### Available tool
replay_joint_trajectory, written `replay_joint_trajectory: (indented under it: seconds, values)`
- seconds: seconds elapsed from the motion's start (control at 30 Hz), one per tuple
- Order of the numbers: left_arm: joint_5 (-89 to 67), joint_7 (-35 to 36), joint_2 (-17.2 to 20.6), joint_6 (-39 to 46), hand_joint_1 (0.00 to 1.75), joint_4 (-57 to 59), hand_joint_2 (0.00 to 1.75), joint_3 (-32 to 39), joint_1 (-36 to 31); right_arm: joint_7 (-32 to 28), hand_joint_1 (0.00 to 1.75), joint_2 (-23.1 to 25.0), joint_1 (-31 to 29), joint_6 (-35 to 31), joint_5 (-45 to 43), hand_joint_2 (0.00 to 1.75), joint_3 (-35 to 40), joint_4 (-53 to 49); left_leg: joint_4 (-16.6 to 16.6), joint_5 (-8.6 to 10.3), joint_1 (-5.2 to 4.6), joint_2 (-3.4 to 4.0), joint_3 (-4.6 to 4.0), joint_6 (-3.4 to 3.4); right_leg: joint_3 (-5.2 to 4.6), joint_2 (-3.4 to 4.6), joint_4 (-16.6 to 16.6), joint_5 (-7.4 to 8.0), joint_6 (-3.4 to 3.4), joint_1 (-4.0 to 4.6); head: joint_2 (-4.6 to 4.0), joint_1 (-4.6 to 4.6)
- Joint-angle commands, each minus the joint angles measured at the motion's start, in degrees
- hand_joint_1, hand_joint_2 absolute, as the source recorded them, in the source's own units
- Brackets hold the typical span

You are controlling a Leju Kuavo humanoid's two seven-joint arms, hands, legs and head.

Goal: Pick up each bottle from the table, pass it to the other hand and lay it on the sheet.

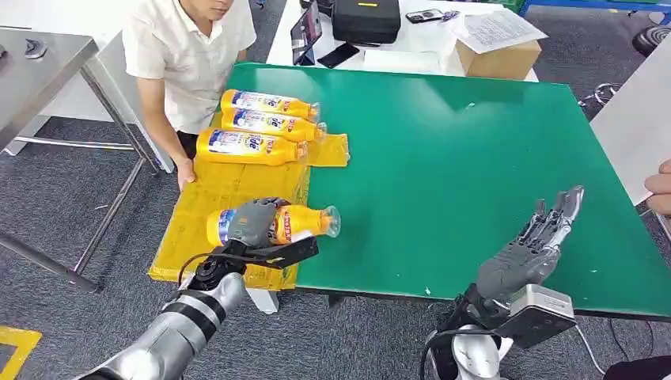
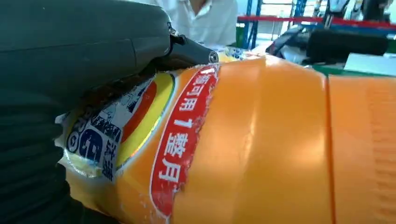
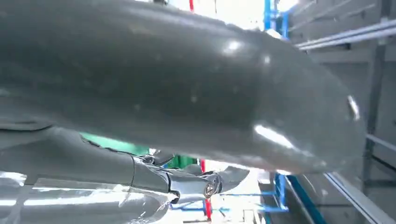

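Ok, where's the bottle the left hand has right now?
Head view: bottle gripped by the left hand over the yellow sheet's near right edge.

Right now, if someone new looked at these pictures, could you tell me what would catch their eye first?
Most striking is the yellow bottle gripped in the robot's left hand, lying sideways over the near end of the yellow sheet at the green table's left edge. Three more yellow bottles lie side by side at the sheet's far end, beside a person in a white shirt. The right hand hangs open and empty over the table's near right side.
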Motion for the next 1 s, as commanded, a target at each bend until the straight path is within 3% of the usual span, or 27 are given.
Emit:
replay_joint_trajectory:
  seconds: [0.03, 0.33, 0.43, 0.47, 0.6, 0.63, 0.73, 1.0]
  values:
    - [3.55, -0.34, -0.78, -8.32, 0.0, 15.06, 1.75, 2.46, -6.85, 0.06, 0.0, -2.11, -1.91, 2.93, -1.23, 0.0, -1.15, 7.73, -0.08, -0.02, 0.04, 0.04, 0.19, -0.08, 0.19, 0.07, -0.09, 0.0, -0.09, 0.04, 0.0, 0.0]
    - [4.44, -1.32, -1.23, -10.85, 0.0, 15.27, 1.75, 2.38, -6.19, 0.06, 0.0, -1.91, -1.72, 3.11, -0.8, 0.0, -2.04, 7.94, -0.08, -0.05, 0.07, 0.06, 0.28, -0.12, 0.25, 0.13, -0.06, -0.02, -0.12, 0.07, 0.0, 0.0]
    - [8.34, -6.06, -2.45, -16.41, 0.0, 12.42, 1.75, 3.21, -4.85, 0.06, 0.0, -1.95, -1.35, 3.14, -0.58, 0.0, -2.71, 8.09, -0.08, -0.02, 0.06, 0.05, 0.24, -0.1, 0.23, 0.11, -0.08, 0.0, -0.09, 0.06, 0.0, 0.0]
    - [11.03, -8.62, -3.02, -19.61, 0.0, 10.19, 0.0, 3.77, -3.53, 0.06, 0.0, -1.98, -1.1, 3.18, -0.77, 0.0, -2.95, 7.82, -0.05, -0.01, 0.04, -0.01, 0.21, -0.07, 0.21, 0.04, -0.05, -0.02, -0.07, 0.04, 0.0, 0.0]
    - [21.91, -11.14, -3.48, -30.53, 0.0, -4.47, 0.0, 1.42, 6.1, 0.06, 0.0, -2.15, -0.59, 2.51, -0.66, 0.0, -2.89, 7.38, -0.14, -0.03, -0.01, -0.07, 0.46, -0.06, 0.45, -0.01, -0.12, -0.05, -0.06, -0.02, 0.0, 0.0]
    - [23.33, -11.08, -3.03, -31.42, 0.0, -7.75, 1.75, -0.02, 8.17, 0.06, 0.0, -2.28, -0.46, 2.18, -0.69, 0.0, -2.8, 7.21, -0.16, -0.06, 0.01, 0.01, 0.54, -0.09, 0.53, 0.08, -0.17, -0.04, -0.09, 0.0, 0.0, 0.0]
    - [30.13, -9.62, -0.9, -31.14, 0.0, -19.3, 1.75, -4.87, 13.65, 0.06, 0.0, -2.86, 0.31, 0.54, -0.08, 0.0, -2.34, 6.41, -0.13, -0.1, -0.02, 0.19, 0.5, -0.08, 0.47, 0.21, -0.12, -0.04, -0.07, -0.03, 0.0, 0.02]
    - [30.13, -9.62, -0.9, -31.14, 0.0, -19.3, 1.75, -4.87, 13.65, 0.06, 0.0, -2.86, 0.31, 0.54, -0.08, 0.0, -2.34, 6.41, -0.03, -0.1, 0.03, 0.1, 0.29, -0.13, 0.24, 0.15, -0.05, -0.07, -0.12, 0.02, 0.0, -0.02]
